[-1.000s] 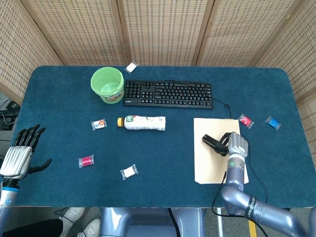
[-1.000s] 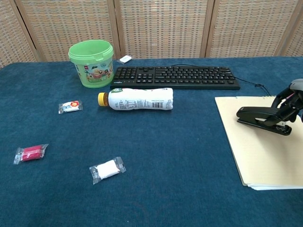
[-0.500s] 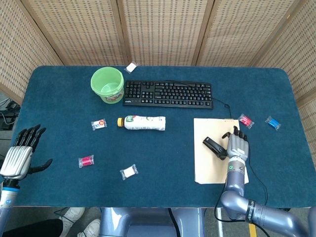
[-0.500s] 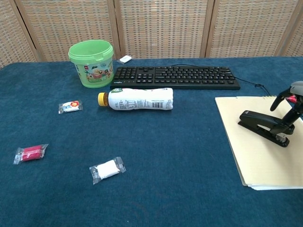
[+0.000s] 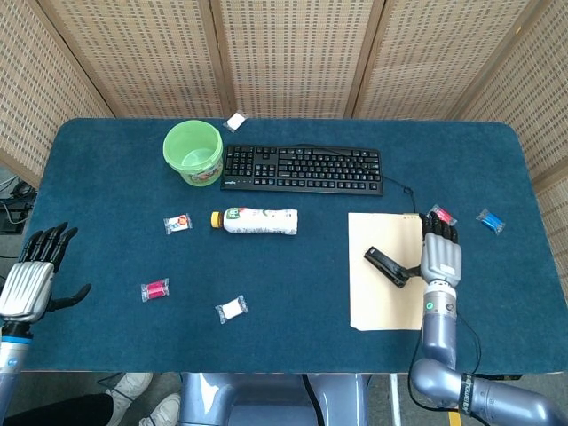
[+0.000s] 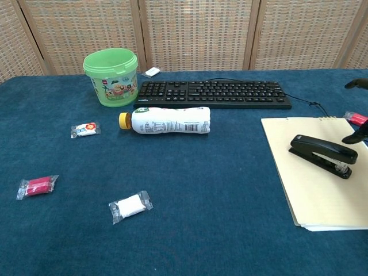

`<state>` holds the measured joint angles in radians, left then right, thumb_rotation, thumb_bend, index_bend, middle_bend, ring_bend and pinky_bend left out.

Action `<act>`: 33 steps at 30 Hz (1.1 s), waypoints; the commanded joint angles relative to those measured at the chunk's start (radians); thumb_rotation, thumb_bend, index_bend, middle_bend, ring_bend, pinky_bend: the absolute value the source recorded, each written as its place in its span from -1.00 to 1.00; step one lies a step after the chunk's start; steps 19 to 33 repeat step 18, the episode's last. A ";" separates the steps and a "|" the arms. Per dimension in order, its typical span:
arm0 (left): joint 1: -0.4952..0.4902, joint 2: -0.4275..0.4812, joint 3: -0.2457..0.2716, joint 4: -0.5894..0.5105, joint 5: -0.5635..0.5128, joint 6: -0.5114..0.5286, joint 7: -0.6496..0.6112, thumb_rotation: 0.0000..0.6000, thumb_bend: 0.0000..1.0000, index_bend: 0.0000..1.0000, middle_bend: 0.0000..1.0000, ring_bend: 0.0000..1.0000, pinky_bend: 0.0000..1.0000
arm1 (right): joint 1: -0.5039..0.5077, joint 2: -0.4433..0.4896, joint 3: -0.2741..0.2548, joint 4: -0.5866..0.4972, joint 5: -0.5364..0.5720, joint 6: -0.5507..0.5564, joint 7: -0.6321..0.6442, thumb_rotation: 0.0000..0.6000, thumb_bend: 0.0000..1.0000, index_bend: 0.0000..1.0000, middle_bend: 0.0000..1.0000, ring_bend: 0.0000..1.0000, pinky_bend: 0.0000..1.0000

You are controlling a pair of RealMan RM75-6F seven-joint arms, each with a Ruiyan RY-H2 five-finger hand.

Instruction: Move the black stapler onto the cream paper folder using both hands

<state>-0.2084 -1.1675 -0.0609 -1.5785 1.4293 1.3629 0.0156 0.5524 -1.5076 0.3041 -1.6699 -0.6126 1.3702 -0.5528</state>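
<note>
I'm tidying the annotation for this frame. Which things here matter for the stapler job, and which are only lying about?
Job: black stapler lying on the cream paper folder; right hand open beside it; left hand open, far off.

Lying about: keyboard, green bucket, bottle, wrapped sweets.

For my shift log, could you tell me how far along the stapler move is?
Done: the black stapler lies on the cream paper folder. In hand: nothing; the right hand is open beside the stapler, and the left hand is open at the table edge. Left: apparently nothing.
</note>
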 commanded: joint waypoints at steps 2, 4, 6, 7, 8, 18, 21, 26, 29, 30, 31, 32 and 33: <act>0.007 -0.005 0.005 0.012 -0.005 0.001 0.001 1.00 -0.51 -1.00 -1.00 -1.00 -1.00 | -0.161 0.137 -0.176 0.013 -0.409 0.036 0.315 1.00 -0.75 -0.93 -1.00 -1.00 -1.00; 0.012 -0.008 0.007 0.015 -0.008 0.005 0.007 1.00 -0.53 -1.00 -1.00 -1.00 -1.00 | -0.194 0.157 -0.218 0.049 -0.509 0.057 0.386 1.00 -0.77 -0.96 -1.00 -1.00 -1.00; 0.018 -0.012 0.008 0.016 -0.012 0.010 0.013 1.00 -0.53 -1.00 -1.00 -1.00 -1.00 | -0.220 0.169 -0.245 0.078 -0.572 0.082 0.432 1.00 -0.79 -0.97 -1.00 -1.00 -1.00; 0.022 -0.014 0.010 0.016 -0.014 0.014 0.019 1.00 -0.53 -1.00 -1.00 -1.00 -1.00 | -0.234 0.176 -0.260 0.096 -0.610 0.097 0.457 1.00 -0.79 -0.97 -1.00 -1.00 -1.00; 0.026 -0.017 0.012 0.017 -0.016 0.017 0.023 1.00 -0.53 -1.00 -1.00 -1.00 -1.00 | -0.248 0.183 -0.272 0.112 -0.641 0.113 0.478 1.00 -0.79 -0.98 -1.00 -1.00 -1.00; 0.048 -0.042 0.015 0.041 -0.019 0.043 0.040 1.00 -0.53 -1.00 -1.00 -1.00 -1.00 | -0.345 0.206 -0.331 0.201 -0.815 0.202 0.616 1.00 -0.80 -0.97 -1.00 -1.00 -1.00; 0.048 -0.042 0.015 0.041 -0.019 0.043 0.040 1.00 -0.53 -1.00 -1.00 -1.00 -1.00 | -0.345 0.206 -0.331 0.201 -0.815 0.202 0.616 1.00 -0.80 -0.97 -1.00 -1.00 -1.00; 0.048 -0.042 0.015 0.041 -0.019 0.043 0.040 1.00 -0.53 -1.00 -1.00 -1.00 -1.00 | -0.345 0.206 -0.331 0.201 -0.815 0.202 0.616 1.00 -0.80 -0.97 -1.00 -1.00 -1.00; 0.048 -0.042 0.015 0.041 -0.019 0.043 0.040 1.00 -0.53 -1.00 -1.00 -1.00 -1.00 | -0.345 0.206 -0.331 0.201 -0.815 0.202 0.616 1.00 -0.80 -0.97 -1.00 -1.00 -1.00; 0.048 -0.042 0.015 0.041 -0.019 0.043 0.040 1.00 -0.53 -1.00 -1.00 -1.00 -1.00 | -0.345 0.206 -0.331 0.201 -0.815 0.202 0.616 1.00 -0.80 -0.97 -1.00 -1.00 -1.00; 0.048 -0.042 0.015 0.041 -0.019 0.043 0.040 1.00 -0.53 -1.00 -1.00 -1.00 -1.00 | -0.345 0.206 -0.331 0.201 -0.815 0.202 0.616 1.00 -0.80 -0.97 -1.00 -1.00 -1.00; 0.048 -0.042 0.015 0.041 -0.019 0.043 0.040 1.00 -0.53 -1.00 -1.00 -1.00 -1.00 | -0.345 0.206 -0.331 0.201 -0.815 0.202 0.616 1.00 -0.80 -0.97 -1.00 -1.00 -1.00; 0.048 -0.042 0.015 0.041 -0.019 0.043 0.040 1.00 -0.53 -1.00 -1.00 -1.00 -1.00 | -0.345 0.206 -0.331 0.201 -0.815 0.202 0.616 1.00 -0.80 -0.97 -1.00 -1.00 -1.00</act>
